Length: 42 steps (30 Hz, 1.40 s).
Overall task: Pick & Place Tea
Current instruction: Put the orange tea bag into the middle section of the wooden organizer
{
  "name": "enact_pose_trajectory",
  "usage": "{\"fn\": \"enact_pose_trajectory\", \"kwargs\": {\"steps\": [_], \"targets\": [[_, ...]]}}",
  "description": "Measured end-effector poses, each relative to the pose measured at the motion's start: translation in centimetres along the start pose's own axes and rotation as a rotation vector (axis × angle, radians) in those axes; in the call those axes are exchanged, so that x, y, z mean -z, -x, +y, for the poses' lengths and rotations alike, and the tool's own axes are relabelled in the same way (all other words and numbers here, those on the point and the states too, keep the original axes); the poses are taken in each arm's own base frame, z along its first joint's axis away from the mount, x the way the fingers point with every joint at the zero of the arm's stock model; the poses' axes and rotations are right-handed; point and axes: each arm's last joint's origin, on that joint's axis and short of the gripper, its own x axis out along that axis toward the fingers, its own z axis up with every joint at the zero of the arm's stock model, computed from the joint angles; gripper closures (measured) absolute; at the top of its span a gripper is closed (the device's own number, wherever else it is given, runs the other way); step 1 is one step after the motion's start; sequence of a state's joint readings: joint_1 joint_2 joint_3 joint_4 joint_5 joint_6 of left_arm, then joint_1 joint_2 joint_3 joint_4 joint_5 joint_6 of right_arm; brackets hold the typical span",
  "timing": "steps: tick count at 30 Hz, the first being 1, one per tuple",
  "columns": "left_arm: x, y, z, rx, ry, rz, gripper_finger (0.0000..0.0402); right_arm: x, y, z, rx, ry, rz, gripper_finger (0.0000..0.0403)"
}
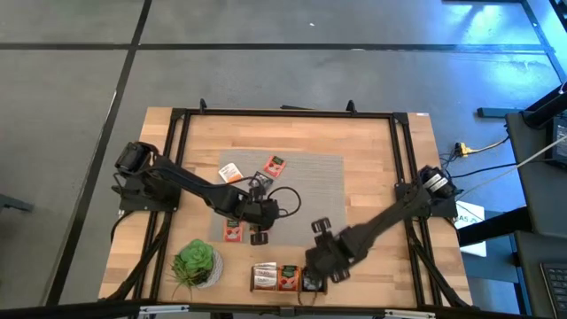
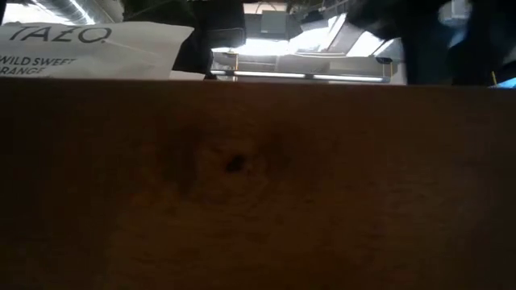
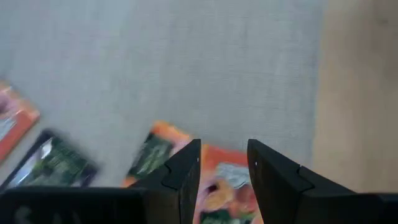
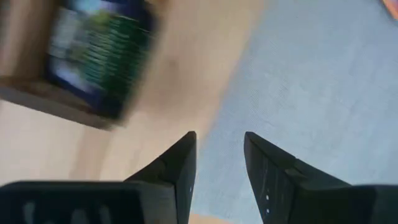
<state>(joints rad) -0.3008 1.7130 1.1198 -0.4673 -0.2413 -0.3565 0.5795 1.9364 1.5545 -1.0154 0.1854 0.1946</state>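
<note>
Wooden table (image 1: 372, 168): left gripper (image 3: 224, 165) hangs over an orange sachet (image 3: 227, 180) mid-mat (image 1: 310, 190), fingers apart, empty; right gripper (image 4: 219, 155) near the front edge, likewise.

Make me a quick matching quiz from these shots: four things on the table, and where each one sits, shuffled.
Things:
1. potted plant
2. grey mat
3. left gripper
4. right gripper

Places:
A. middle of the table
B. near edge, beside the tea box
C. near left corner
D. over an orange sachet at the mat's near left edge

Pairs: 1-C, 2-A, 3-D, 4-B
</note>
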Motion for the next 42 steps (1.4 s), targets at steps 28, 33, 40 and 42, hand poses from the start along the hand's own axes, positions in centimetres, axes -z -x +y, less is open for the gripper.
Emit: {"fn": "enact_pose_trajectory", "kwargs": {"steps": [28, 33, 40, 42], "targets": [[7.4, -4.0, 1.5, 0.028, 0.255, 0.016, 0.0274, 5.1, -7.6, -16.3, -0.178, -0.626, -0.71, 0.021], [7.2, -4.2, 1.5, 0.032, 0.259, -0.033, 0.0274, 4.4, -10.1, -17.0, -0.332, -0.795, -0.634, 0.017], [7.2, -4.2, 1.5, 0.023, 0.267, -0.039, 0.0274, 2.6, -12.0, -17.2, -0.475, -0.791, -0.589, 0.0162], [7.2, -4.1, 1.4, 0.021, 0.265, -0.041, 0.0274, 2.0, -12.3, -17.3, -0.488, -0.836, -0.588, 0.0162]]}}
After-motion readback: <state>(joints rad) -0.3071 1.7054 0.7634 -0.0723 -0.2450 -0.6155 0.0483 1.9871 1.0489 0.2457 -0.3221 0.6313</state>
